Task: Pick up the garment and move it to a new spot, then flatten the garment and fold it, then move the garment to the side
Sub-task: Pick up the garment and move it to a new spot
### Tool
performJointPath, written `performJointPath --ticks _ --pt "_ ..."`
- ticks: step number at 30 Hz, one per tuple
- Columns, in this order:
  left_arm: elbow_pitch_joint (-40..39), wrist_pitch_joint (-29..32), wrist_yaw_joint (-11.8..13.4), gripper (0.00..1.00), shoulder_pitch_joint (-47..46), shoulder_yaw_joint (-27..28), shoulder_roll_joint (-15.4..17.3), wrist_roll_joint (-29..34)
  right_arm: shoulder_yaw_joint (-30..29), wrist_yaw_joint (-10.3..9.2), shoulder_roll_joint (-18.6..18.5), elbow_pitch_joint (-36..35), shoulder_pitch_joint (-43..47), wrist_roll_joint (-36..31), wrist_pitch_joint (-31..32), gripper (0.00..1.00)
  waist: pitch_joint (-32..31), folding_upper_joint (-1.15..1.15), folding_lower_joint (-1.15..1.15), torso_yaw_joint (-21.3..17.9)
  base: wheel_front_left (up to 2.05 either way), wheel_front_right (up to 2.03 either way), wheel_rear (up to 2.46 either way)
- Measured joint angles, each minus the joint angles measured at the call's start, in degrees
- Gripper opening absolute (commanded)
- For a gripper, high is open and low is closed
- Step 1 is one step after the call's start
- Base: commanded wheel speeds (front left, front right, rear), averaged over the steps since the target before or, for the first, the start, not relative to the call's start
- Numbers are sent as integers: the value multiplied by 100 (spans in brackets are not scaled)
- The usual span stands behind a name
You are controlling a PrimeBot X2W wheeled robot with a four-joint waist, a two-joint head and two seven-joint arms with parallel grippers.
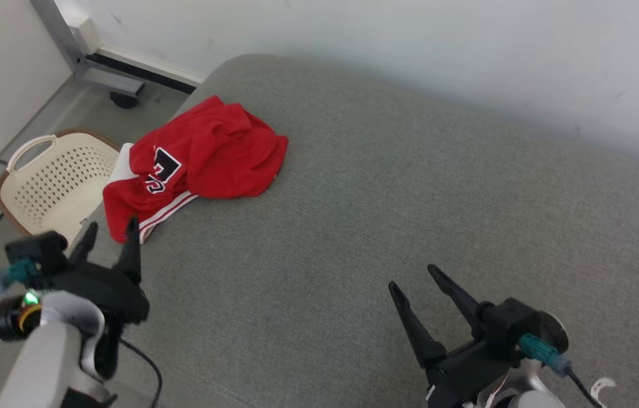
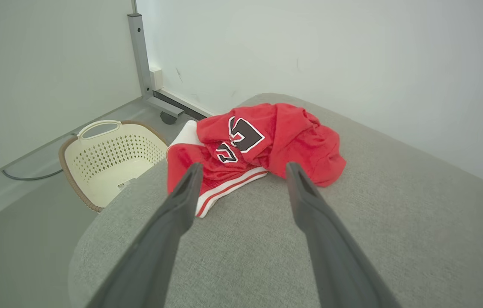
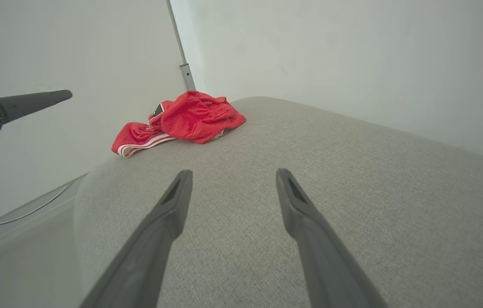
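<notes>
1. The red garment [image 1: 212, 153] lies crumpled at the far left corner of the grey cushion [image 1: 410, 198], with its striped hem near the edge beside the basket [image 1: 59, 181].
2. The left gripper [image 1: 113, 224] hovers just short of it, jaws wide and empty. The right gripper [image 1: 412, 276], equally wide, sits well apart.
3. The left one should probably pinch the thick bunched cloth, not the hem, and lift it clear before carrying it toward the middle.

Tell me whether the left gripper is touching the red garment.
Apart. The right wrist view shows the left gripper up in the air beside the red garment, with bare wall between them.
</notes>
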Motion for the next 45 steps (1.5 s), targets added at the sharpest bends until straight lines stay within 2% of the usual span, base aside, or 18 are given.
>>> performJointPath --ticks 6,10,14,17,19,24,27,28,29,30,38,45 --pt "801 550 -1 100 -1179 145 316 -461 89 0 -407 -943 -54 -142 587 100 509 0 0 -282 0 0 0" --pt "1303 976 1 100 -1817 253 527 -737 -127 0 -644 -1713 101 -268 958 100 1042 1 1 -612 0 0 0" --pt "1651 1151 169 100 -2282 539 622 -1039 -350 0 -727 -2252 287 -346 1143 100 1473 1 1 -860 0 0 0" --pt "1878 1217 356 100 -2537 581 661 -1057 -449 0 -749 -2491 428 -383 1221 100 1779 1 1 -1025 0 0 0" --pt "1958 1235 385 100 -2593 614 673 -1067 -468 0 -744 -2573 454 -388 1244 100 1874 1 1 -1079 0 0 0" --pt "2280 1067 625 100 -2840 678 730 -1131 -505 0 -706 -2777 498 -488 1256 100 2291 1 1 -1334 0 0 0" --pt "2461 960 641 100 -2880 649 735 -1103 -526 0 -702 -2796 495 -492 1245 100 2452 1 1 -1499 0 0 0" --pt "2528 940 597 89 -2887 620 747 -1091 -534 0 -698 -2795 492 -493 1234 100 2484 1 1 -1555 0 0 0" --pt "2572 875 581 33 -2898 594 773 -1045 -534 0 -686 -2789 490 -493 1222 100 2508 1 1 -1609 0 0 0" --pt "2602 778 555 0 -2901 579 803 -1012 -528 0 -679 -2775 488 -492 1212 100 2521 1 0 -1656 0 0 0" --pt "2816 641 249 0 -2903 444 1102 -948 -204 0 -541 -2419 226 -350 1004 100 2222 1 0 -1818 0 0 0" --pt "2519 773 89 0 -2889 249 1738 -838 15 0 -188 -1606 15 -124 513 100 1595 0 -1 -1880 0 0 0"
